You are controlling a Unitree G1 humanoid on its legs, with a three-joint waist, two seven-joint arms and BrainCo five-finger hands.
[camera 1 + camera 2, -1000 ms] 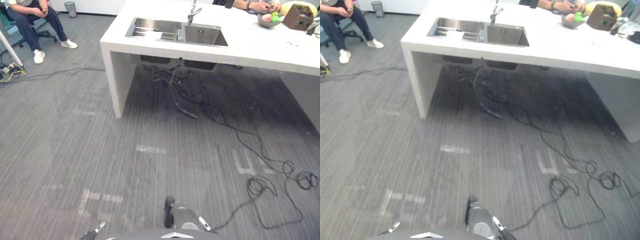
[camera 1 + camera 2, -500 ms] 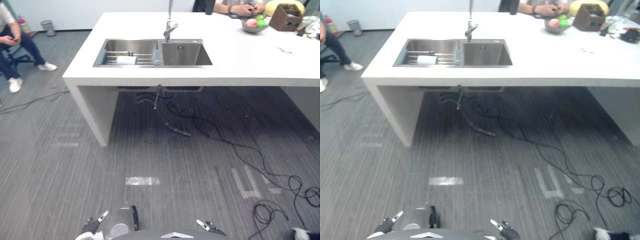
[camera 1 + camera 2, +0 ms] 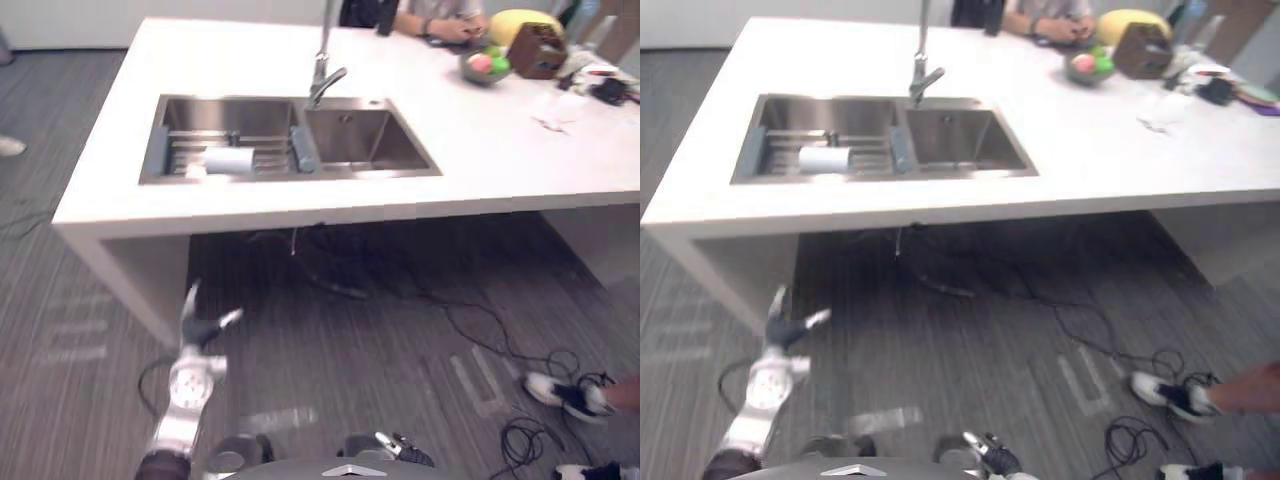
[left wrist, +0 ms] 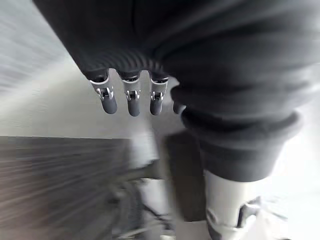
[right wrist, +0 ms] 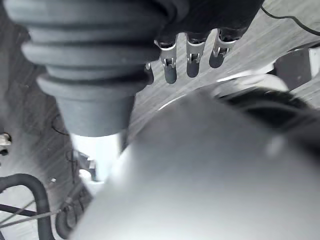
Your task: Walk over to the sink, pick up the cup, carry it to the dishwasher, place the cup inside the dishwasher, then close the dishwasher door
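A white cup (image 3: pixel 230 160) lies on its side on the rack in the left basin of a steel double sink (image 3: pixel 372 140), set in a white counter (image 3: pixel 500 140). A faucet (image 3: pixel 322 76) stands behind the divider between the basins. My left hand (image 3: pixel 199 333) is raised in front of the counter's left leg, below the sink, fingers (image 4: pixel 131 98) straight and empty. My right hand (image 3: pixel 405 452) hangs low at the bottom edge, fingers (image 5: pixel 192 61) relaxed, holding nothing.
At the counter's far side sits a person whose hands (image 3: pixel 448 27) rest on top, beside a fruit bowl (image 3: pixel 482 66) and a brown box (image 3: pixel 538 50). Another person's shoes (image 3: pixel 560 394) stand on the floor at lower right. Cables (image 3: pixel 470 325) trail under the counter.
The camera has come closer to the counter and turned, so the sink looks larger. My left arm has risen into view before the counter. Shoes have appeared at lower right.
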